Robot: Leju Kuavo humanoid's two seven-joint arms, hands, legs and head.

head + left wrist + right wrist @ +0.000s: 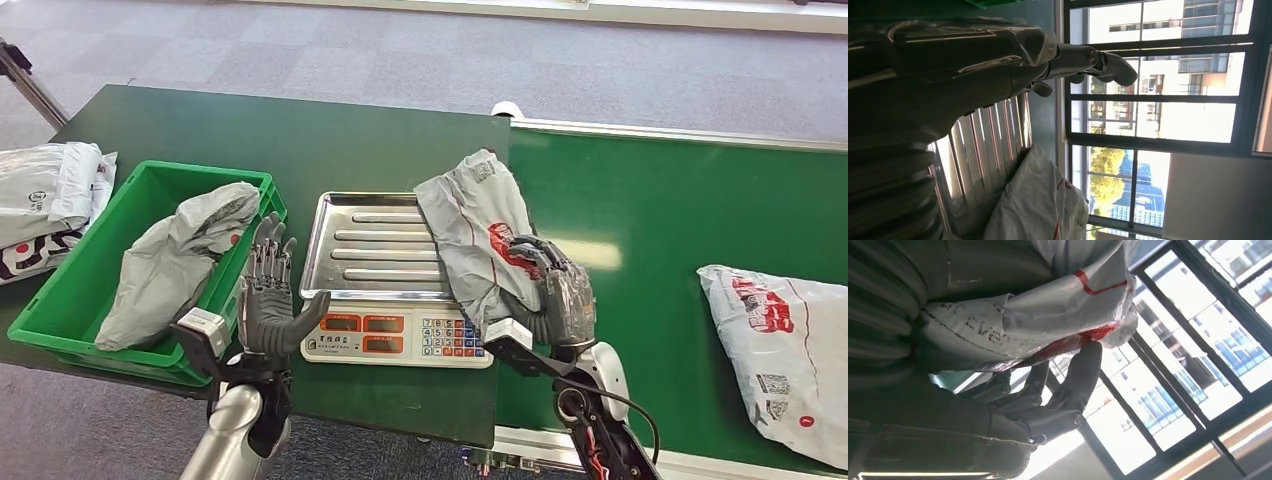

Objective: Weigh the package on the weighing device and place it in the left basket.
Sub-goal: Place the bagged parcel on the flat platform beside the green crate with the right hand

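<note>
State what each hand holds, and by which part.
The right hand grips the grey plastic mailer package by its near lower end, over the scale's steel tray. The left hand holds nothing.

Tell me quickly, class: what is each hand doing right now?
Left hand: open, holding nothing.
Right hand: holding the grey package at the scale.

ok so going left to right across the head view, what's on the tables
pile of grey packages at the left edge → green basket with a grey package inside → left hand → scale → package held by the right hand → package on the green belt
</note>
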